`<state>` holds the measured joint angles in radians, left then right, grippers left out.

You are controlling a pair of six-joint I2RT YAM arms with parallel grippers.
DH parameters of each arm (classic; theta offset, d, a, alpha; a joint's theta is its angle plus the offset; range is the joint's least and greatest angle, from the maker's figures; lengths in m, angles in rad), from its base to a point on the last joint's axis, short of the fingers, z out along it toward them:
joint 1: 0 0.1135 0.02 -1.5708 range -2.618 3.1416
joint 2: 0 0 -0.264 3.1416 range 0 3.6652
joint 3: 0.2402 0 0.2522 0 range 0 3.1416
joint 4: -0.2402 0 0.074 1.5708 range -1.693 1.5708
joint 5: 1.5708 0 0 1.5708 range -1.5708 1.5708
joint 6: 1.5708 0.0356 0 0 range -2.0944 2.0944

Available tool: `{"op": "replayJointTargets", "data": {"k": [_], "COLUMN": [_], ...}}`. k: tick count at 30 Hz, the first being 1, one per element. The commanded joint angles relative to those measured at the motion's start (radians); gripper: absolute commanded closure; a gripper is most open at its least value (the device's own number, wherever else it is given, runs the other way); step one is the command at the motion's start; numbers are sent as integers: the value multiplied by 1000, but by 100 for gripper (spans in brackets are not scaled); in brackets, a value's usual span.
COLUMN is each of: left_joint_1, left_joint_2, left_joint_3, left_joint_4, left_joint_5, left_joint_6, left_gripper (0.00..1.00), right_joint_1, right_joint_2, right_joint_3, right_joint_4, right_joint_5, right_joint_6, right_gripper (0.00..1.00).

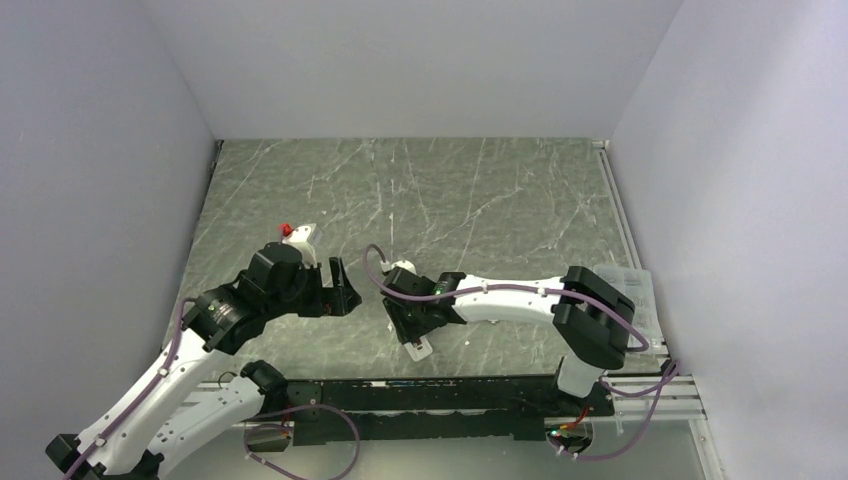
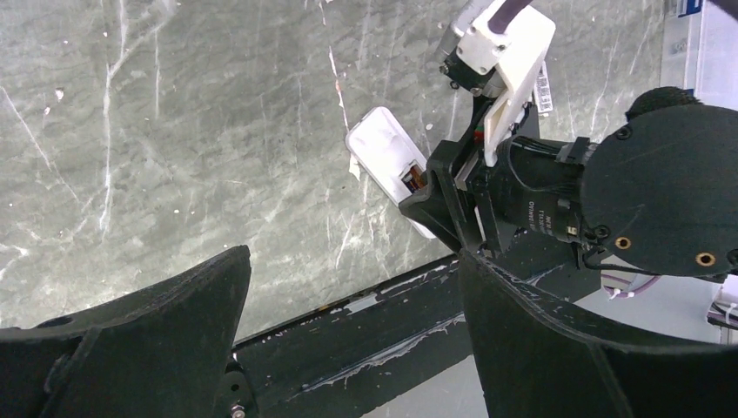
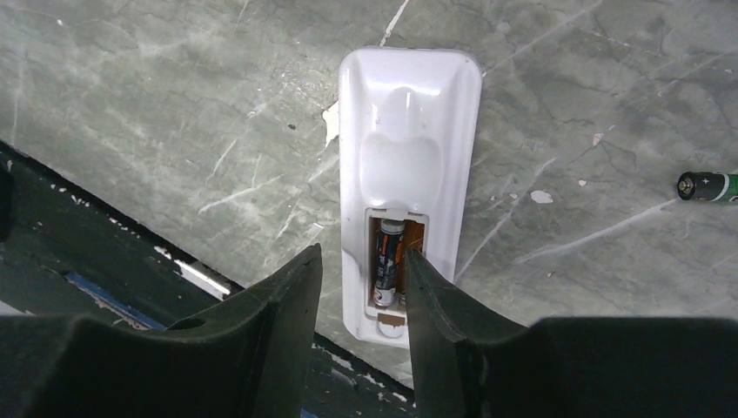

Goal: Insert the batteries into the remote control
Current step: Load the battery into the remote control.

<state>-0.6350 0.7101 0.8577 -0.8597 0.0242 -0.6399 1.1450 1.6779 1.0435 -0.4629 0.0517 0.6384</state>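
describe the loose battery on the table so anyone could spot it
Find the white remote control lying back-up near the front edge of the grey marbled table. Right of it in the right wrist view, the battery lies alone on bare stone. It is dark and green, while the second battery sits inside the remote's open compartment.
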Motion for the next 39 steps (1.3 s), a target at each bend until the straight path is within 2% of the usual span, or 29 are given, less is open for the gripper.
{"op": "replayJointTargets", "data": {"k": [1,17,30,39], "left_joint_1": [-3,-3,-3,-4], "left_joint_2": [-17,-35,-37,-34], "left_joint_3": [28,23,21,21], "left_joint_4": [4,7,5,7], "left_joint_5": [-8,-5,0,3], "left_joint_6": [-2,2,3,3], "left_gripper": [6,6,6,6], "right_joint_1": [11,31,35,35], "right_joint_2": [18,66,70,78], "right_joint_3": [52,79,73,73], "right_joint_4": [-29,-56,-54,-58], "right_joint_5": [41,69,73,77], "right_joint_6": [10,17,17,19], "right_gripper": [58,62,73,72]}}
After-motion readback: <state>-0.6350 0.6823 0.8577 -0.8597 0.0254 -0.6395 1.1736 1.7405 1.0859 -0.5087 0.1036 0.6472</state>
